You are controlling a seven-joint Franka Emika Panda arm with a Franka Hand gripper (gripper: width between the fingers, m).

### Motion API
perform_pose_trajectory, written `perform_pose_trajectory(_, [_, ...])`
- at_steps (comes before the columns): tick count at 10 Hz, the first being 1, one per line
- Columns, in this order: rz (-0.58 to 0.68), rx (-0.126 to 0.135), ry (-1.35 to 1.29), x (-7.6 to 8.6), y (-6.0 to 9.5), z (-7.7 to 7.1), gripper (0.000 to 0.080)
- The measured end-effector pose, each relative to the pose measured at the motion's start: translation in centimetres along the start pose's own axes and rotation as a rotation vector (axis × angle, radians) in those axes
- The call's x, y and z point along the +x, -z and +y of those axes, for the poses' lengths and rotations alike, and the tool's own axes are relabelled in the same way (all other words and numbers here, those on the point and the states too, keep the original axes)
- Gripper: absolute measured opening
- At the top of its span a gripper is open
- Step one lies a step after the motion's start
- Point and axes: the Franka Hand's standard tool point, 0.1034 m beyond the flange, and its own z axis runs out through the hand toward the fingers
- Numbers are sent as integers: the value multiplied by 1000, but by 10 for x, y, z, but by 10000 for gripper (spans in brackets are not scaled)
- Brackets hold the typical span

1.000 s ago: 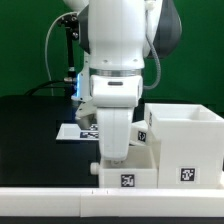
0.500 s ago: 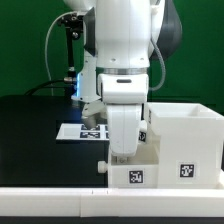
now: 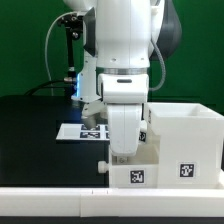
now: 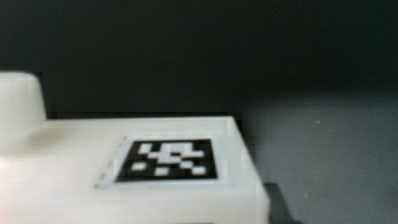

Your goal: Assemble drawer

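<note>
A small white tray with a tag on its front and a knob on its left stands near the table's front edge. Its right end touches or nearly touches the large white box casing. My gripper reaches straight down onto the tray's back wall and looks shut on it; the tray's front wall hides the fingertips. The wrist view shows a white tray face with a tag and a white round part. No fingers show there.
The marker board lies flat on the black table behind the tray. A white rail runs along the front edge. A black post with cables stands at the back left.
Over the last second the gripper and the small tray moved together toward the exterior view's right, up to the casing. In the last half second nothing moved.
</note>
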Motion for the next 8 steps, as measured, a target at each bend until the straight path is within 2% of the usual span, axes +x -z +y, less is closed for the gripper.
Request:
perform_pose_trajectory(1, [0, 0, 0, 0, 0, 0, 107])
perform_pose_trajectory(2, [0, -1, 3, 1, 1, 0, 107])
perform_pose_trajectory(3, [1, -13, 13, 6, 7, 4, 294])
perform_pose_trajectory(4, [-5, -8, 18, 6, 17, 7, 294])
perform_pose_trajectory(5, [-13, -5, 19, 2, 28, 13, 481])
perform_pose_trajectory(6, [-18, -6, 33, -7, 38, 18, 591])
perform_pose_trajectory(7, [-23, -6, 36, -12, 46, 24, 591])
perform_pose_trajectory(8, [-8, -11, 82, -27, 46, 30, 638])
